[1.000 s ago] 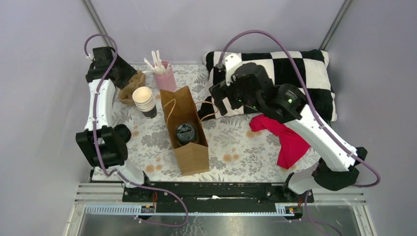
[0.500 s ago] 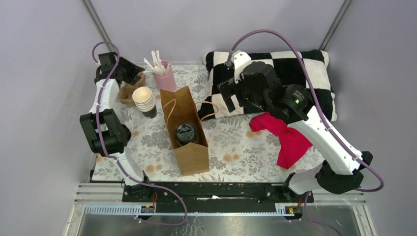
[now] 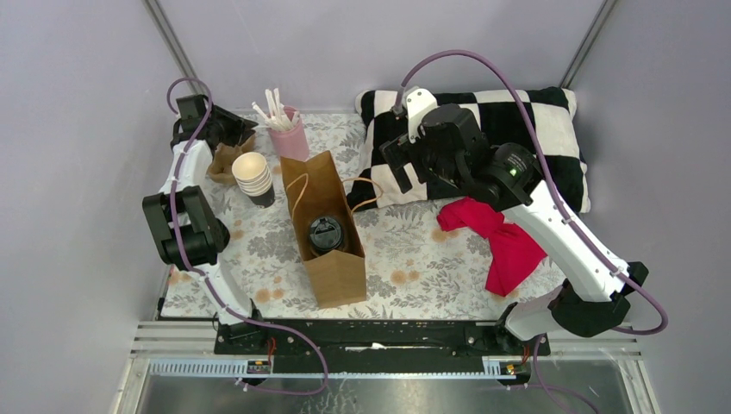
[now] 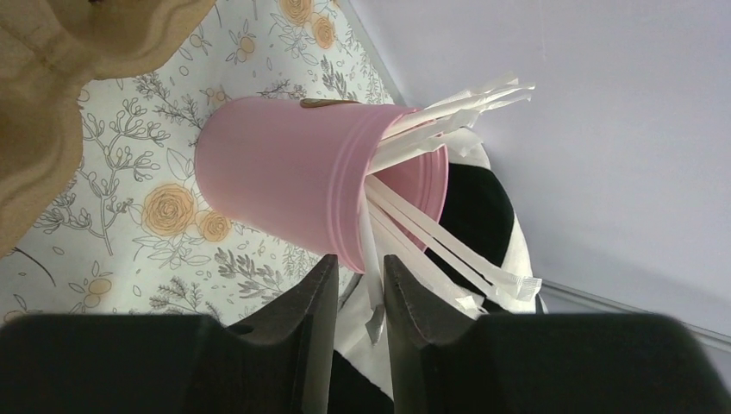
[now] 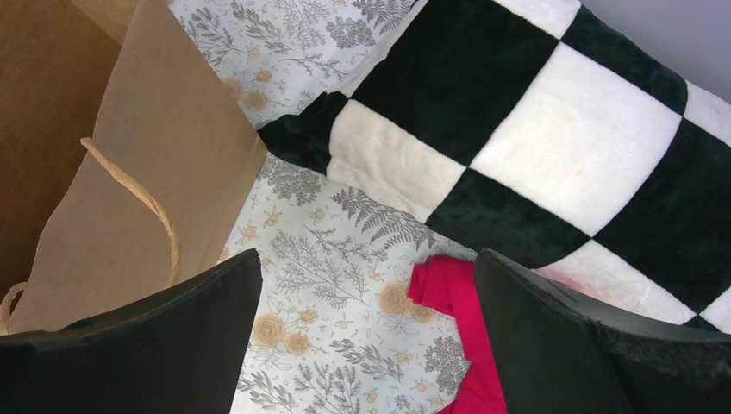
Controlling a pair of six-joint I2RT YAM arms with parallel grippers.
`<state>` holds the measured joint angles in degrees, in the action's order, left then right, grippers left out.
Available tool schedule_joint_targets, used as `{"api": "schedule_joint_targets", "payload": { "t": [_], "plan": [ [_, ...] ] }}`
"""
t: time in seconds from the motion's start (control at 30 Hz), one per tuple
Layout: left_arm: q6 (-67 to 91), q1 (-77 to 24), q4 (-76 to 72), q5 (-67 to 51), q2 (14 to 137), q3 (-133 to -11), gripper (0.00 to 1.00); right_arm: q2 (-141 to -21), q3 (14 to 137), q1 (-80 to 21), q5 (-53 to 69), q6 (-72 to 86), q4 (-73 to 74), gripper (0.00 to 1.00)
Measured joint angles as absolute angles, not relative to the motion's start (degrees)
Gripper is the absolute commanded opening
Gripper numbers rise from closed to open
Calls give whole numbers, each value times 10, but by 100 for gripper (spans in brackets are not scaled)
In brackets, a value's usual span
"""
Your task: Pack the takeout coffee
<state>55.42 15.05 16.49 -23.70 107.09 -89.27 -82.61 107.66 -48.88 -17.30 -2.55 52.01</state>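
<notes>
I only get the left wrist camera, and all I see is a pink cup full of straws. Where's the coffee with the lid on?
Observer: The takeout coffee is standing inside the brown paper bag, lid up. The top camera looks straight down on it.
Operator: Is the other hand holding anything?
Observer: No. The right gripper is wide open and empty, and it hovers between the bag and a red cloth.
Operator: Is there anything close to me that I can't see?
Observer: Yes, a stack of lidless cups stands just left of the bag.
</notes>
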Motion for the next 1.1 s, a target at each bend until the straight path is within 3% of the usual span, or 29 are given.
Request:
{"api": "schedule_joint_targets", "payload": {
  "t": [0.27, 1.1],
  "plan": [
    [560, 150, 158, -249, 1075, -902, 4, -826, 1077, -484, -173, -28, 520, 100],
    [494, 145, 261, -212, 1068, -1021, 1, -826, 1077, -484, -159, -32, 515, 100]
  ]
}}
